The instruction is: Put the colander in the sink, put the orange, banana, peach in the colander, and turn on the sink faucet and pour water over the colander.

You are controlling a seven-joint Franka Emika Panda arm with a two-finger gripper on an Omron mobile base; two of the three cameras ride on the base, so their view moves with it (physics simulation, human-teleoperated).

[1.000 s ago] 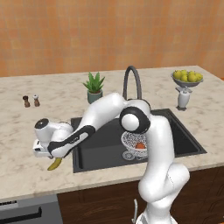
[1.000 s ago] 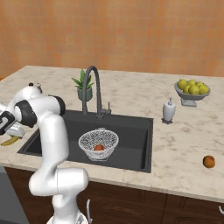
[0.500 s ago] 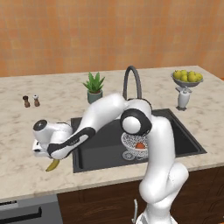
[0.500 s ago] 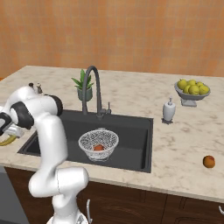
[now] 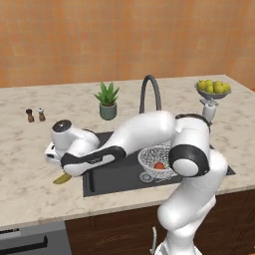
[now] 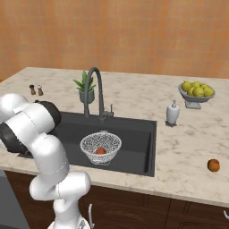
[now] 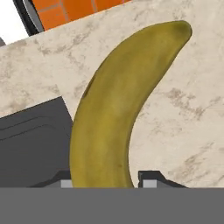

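We have our hand (image 7: pixel 105 183) low over the counter (image 5: pixel 30 169) just left of the sink (image 5: pixel 114 177), with the banana (image 7: pixel 118 105) lifted off the marble between the two fingertips, one on each side. In the left base view one yellow end of the banana pokes out beneath the wrist. The colander (image 6: pixel 100 146) sits in the sink under the faucet (image 6: pixel 94 91) with a red-orange fruit (image 6: pixel 100 151) inside, and another orange fruit (image 6: pixel 214 165) rests on the counter far to the right.
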